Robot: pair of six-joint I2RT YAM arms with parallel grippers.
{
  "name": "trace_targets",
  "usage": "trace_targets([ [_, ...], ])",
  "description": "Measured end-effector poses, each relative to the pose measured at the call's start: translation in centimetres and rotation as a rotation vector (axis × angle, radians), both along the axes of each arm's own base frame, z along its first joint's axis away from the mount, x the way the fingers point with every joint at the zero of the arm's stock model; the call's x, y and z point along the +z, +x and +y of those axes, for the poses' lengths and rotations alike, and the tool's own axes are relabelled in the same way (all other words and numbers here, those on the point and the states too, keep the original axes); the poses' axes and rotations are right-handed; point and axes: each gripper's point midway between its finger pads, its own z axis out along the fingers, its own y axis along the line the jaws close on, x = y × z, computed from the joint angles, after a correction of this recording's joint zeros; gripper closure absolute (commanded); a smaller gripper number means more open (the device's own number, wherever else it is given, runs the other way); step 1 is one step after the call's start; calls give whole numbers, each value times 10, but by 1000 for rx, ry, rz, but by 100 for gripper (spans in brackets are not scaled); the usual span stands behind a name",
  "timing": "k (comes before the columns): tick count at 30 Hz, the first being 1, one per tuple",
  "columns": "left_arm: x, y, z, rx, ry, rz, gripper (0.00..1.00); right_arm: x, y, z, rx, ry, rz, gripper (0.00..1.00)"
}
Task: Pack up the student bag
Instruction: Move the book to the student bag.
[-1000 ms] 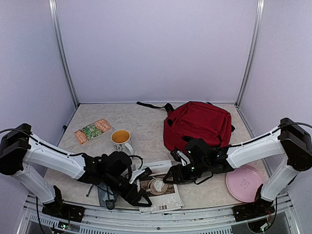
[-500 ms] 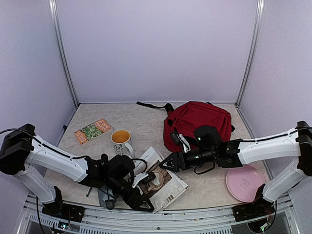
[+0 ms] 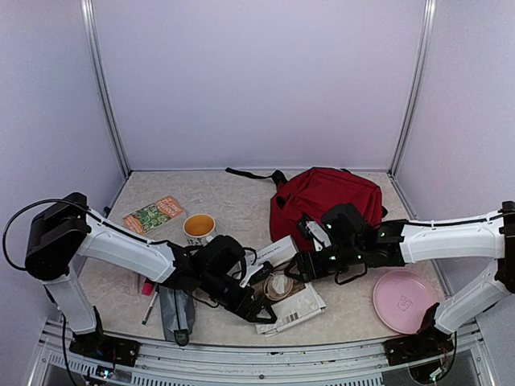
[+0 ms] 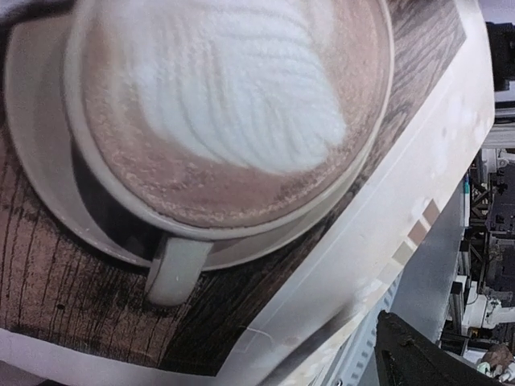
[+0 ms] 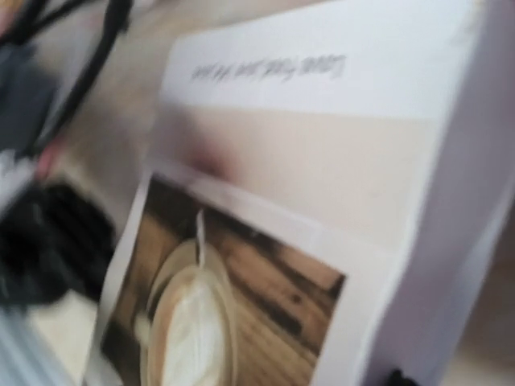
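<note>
Left gripper (image 3: 256, 307): jaws spread wide at near-left corner of coffee-cover book (image 3: 296, 305). Since a second ago, book has left near table edge, slid right, far side tipped up. Right gripper (image 3: 299, 265): part open at book's far edge. Just behind lies student bag (image 3: 330, 199); book nearer to packing, bag opening not visible.

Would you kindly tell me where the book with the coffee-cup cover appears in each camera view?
Top external: the book is low centre.
Left wrist: its cover fills the frame.
Right wrist: it fills most of the frame, tilted.
Shared landmark: the latte photo.
</note>
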Motion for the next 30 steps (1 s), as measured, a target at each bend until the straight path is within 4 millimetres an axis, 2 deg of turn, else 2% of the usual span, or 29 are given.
trace_targets([
  [4,1,18,-32,-10,-35,0,7,15,34,-14,-77,-21,-66,25],
  [9,3,33,-55,-6,-102,-1,7,29,65,-22,-99,-30,-124,24],
  [11,3,40,-63,2,-124,-11,6,33,80,-23,-107,-48,-138,21],
  [14,4,54,-75,30,-163,-33,7,38,95,-28,-118,-92,-158,10],
  [17,8,73,-80,85,-207,-50,7,44,100,-36,-129,-143,-176,0],
  [22,19,96,-85,163,-273,-70,7,48,101,-54,-155,-208,-183,0],
  [27,22,102,-90,187,-308,-75,8,72,94,-76,-226,-196,-191,0],
  [30,20,102,-91,192,-311,-68,7,87,76,-94,-291,-117,-191,0],
])
